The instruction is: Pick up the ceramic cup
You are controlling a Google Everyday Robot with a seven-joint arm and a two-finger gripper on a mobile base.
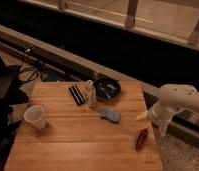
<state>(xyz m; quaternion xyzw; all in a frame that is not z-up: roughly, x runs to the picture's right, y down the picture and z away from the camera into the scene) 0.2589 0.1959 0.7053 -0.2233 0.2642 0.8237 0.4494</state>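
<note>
Tool (160, 119) hangs beside the desk's (83, 145) right edge; its grip is open. It should cross to the ceramic cup (35, 116) near the left edge, approaching squarely.

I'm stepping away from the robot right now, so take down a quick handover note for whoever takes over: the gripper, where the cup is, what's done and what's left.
Gripper: off the right edge of the table, hanging low on the white arm, nowhere near the cup.
Cup: upright near the table's left edge, standing alone.
Also on the table: bottle and black dish toward the back, blue sponge in the middle.
Done: nothing; the cup is not grasped.
Left: bring the gripper across to the left side, probably passing the sponge, then grip the cup and lift.
</note>
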